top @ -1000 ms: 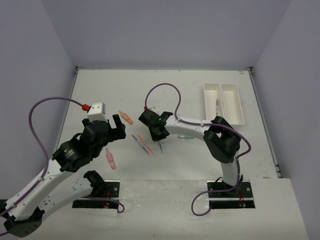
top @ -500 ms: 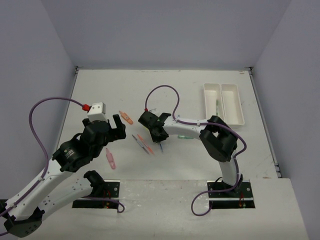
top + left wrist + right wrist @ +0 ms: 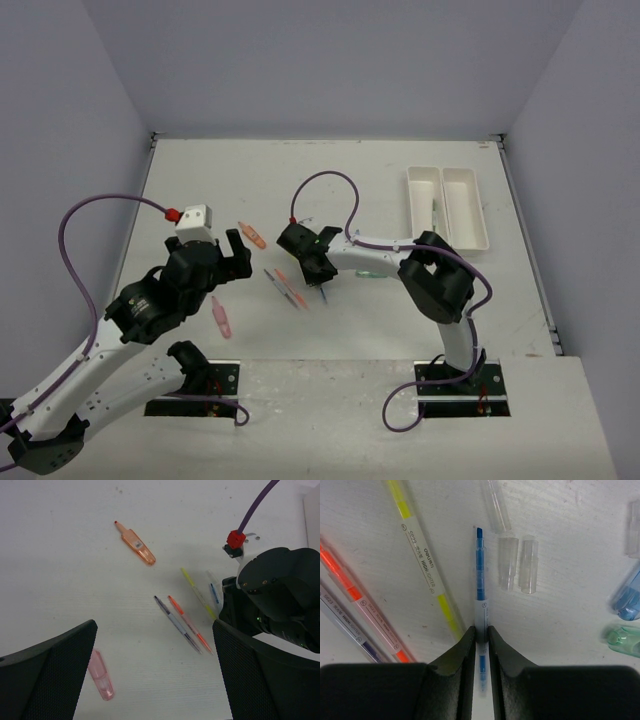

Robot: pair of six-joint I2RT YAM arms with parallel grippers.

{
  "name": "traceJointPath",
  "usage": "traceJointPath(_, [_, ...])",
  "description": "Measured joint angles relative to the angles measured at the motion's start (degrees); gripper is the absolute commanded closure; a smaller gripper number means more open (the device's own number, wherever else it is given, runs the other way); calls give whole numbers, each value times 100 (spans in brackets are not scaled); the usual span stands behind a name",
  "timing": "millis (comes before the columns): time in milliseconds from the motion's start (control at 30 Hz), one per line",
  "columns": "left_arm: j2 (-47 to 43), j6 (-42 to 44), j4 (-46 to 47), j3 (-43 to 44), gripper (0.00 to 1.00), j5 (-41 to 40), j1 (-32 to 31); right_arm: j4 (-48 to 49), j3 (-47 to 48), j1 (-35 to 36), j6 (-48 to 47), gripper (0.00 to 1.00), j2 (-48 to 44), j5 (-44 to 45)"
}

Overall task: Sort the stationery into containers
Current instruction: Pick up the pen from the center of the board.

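In the right wrist view my right gripper (image 3: 480, 628) is shut on a thin blue pen (image 3: 480, 577) that lies on the table. Beside it lie a yellow highlighter (image 3: 422, 560), an orange pen (image 3: 362, 607) and a grey pen (image 3: 347, 627). Two clear caps (image 3: 508, 562) rest just right of the blue pen. From above, the right gripper (image 3: 318, 272) sits mid-table. My left gripper (image 3: 155, 680) hangs open above the table, with nothing between its fingers. A pink marker (image 3: 101, 676) and an orange marker (image 3: 136, 544) lie below it. The two white containers (image 3: 413, 195) (image 3: 470, 215) stand at the far right.
A blue marker (image 3: 626, 600) and a green marker (image 3: 622, 640) lie to the right of my right gripper. A thin greenish pen (image 3: 437, 210) shows in the left tray. White walls close the table at the back and sides.
The right arm's elbow has shifted slightly left and its jaws have closed a little more onto the blue pen. The left arm has not moved.
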Motion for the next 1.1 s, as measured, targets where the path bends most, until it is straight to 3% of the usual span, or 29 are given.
traceJointPath(67, [-1,0,0,0,0,-2,0,4,0,-1,-1,86,4,-1])
traceJointPath(200, [0,-4,-2,0,0,-16,0,1,0,-1,-12,99,4,-1])
traceJointPath(500, [196,-223,-4,0,0,-132,0,-100,-147,10,-47,100,-324,-4])
traceJointPath(767, [1220,-609,177,165,0,-79,0,-204,-600,-125,-125,100,-2157,261])
traceJointPath(1000, [2641,-1094,937,816,2,81,-3,-269,-1855,-1479,-152,100,-4184,532])
traceJointPath(1067, [3261,-1269,1107,1164,15,168,-19,-323,-2116,-1890,-200,100,-4656,598])
traceJointPath(1100, [3732,-1379,1199,1450,34,223,-30,-342,-2233,-2084,-233,100,-4914,603])
